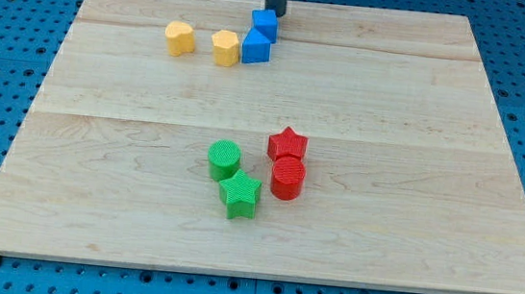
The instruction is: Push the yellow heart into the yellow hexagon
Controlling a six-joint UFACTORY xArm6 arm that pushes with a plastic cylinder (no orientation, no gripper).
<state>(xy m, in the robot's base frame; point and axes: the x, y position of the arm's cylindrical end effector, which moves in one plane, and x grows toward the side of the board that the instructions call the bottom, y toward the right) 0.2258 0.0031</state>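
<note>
The yellow heart (179,39) lies at the view's upper left of the wooden board (93,198). The yellow hexagon (225,48) sits a short gap to its right, and the two are apart. The hexagon's right side touches or nearly touches a blue block (256,47). My tip (274,15) is at the view's top, just right of a blue cube (264,24), well to the right of both yellow blocks and not touching them.
A red star (288,145) sits just above a red cylinder (287,178) right of centre. A green cylinder (225,159) and a green star (239,195) lie next to them at lower centre. A blue pegboard (0,64) surrounds the board.
</note>
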